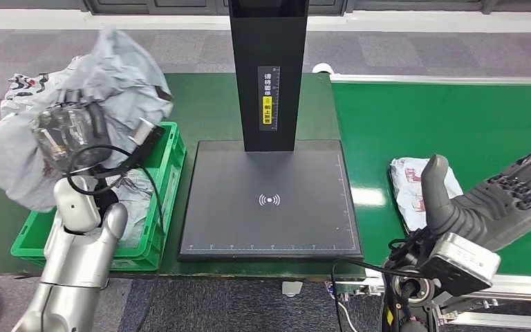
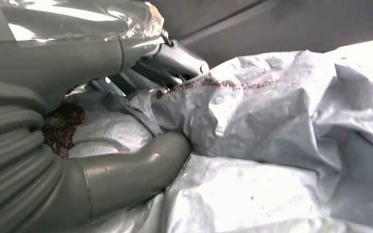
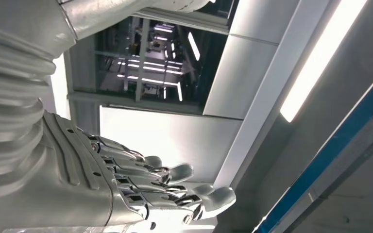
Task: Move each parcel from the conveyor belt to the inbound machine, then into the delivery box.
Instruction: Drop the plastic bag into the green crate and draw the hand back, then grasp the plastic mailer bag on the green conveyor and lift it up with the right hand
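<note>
From the head view we see the left hand (image 1: 69, 131) raised over the green delivery box (image 1: 169, 173), its fingers grasping a crumpled grey parcel (image 1: 121, 66) that hangs above and partly behind the box. The black inbound machine (image 1: 269, 200) sits just beside the box with nothing on its plate. On the far side of the machine, a second white parcel (image 1: 406, 181) lies on the green conveyor belt (image 1: 449, 117), and the right hand (image 1: 487, 200) hovers next to it — fingers released and spread, holding nothing.

In the left wrist view the thumb (image 2: 141, 167) and fingers (image 2: 170, 60) pinch the grey plastic (image 2: 272, 121) firmly.

The right wrist view shows only the released right hand (image 3: 126, 189) against ceiling and lights.

We judge the step in hand to be the drop into the box; next the left fingers must let go over it — then the right hand takes the belt parcel.
</note>
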